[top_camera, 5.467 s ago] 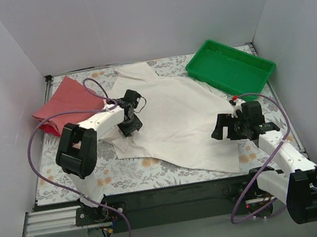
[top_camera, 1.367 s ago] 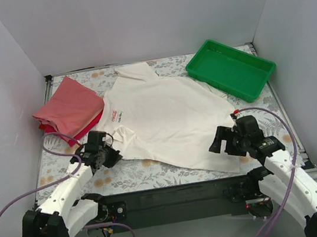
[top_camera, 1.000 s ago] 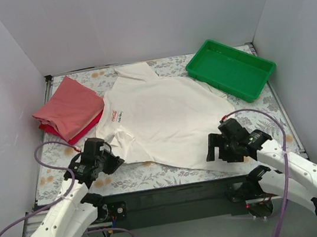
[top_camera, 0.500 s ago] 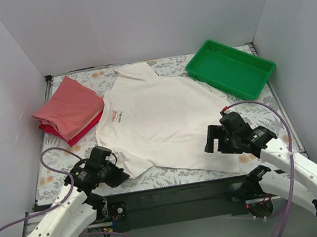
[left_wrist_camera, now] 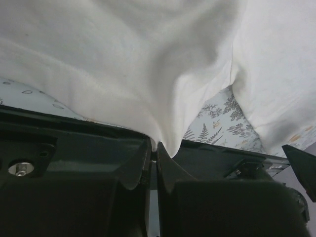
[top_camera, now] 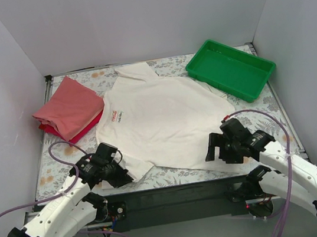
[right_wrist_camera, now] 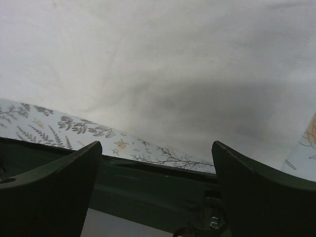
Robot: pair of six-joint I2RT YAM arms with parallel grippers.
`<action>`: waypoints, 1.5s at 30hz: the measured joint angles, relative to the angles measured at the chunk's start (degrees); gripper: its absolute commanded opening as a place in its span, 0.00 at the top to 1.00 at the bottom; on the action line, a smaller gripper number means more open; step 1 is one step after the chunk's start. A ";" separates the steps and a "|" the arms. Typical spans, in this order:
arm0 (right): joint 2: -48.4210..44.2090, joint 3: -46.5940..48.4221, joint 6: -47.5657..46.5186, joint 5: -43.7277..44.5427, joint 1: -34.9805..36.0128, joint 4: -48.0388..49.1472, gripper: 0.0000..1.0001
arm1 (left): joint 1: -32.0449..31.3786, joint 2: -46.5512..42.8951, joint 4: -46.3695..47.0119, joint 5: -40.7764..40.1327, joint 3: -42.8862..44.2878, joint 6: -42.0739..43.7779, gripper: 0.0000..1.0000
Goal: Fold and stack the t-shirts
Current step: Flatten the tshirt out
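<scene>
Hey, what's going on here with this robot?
Two robot arms are folding t-shirts. The left arm has its jaws shut on the near-left corner of the cream t-shirt; the right arm is poised, jaws open, at its near-right edge. A folded pink and red stack sits far left.

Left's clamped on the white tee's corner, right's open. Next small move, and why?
Probably open the left gripper to let go of the cream t-shirt's near-left corner. The left gripper is shut on that corner, while the right's jaws stand wide above the hem, gripping nothing; the corner is already pulled out to the table's near edge.
</scene>
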 measured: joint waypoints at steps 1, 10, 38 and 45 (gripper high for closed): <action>1.14 0.04 -0.26 0.52 0.00 -0.04 0.02 | -0.17 0.11 -1.03 0.13 0.76 0.66 1.00; 10.16 6.27 -4.57 10.10 -0.68 -0.94 0.02 | -0.94 0.39 -7.23 3.56 3.08 5.84 0.41; 41.27 25.90 -26.01 11.45 -19.19 21.20 0.02 | 14.16 42.73 18.88 -9.79 29.05 18.53 0.07; 53.44 33.68 -29.92 13.94 -20.37 22.99 0.02 | 17.75 49.29 21.77 -9.77 27.69 19.74 0.07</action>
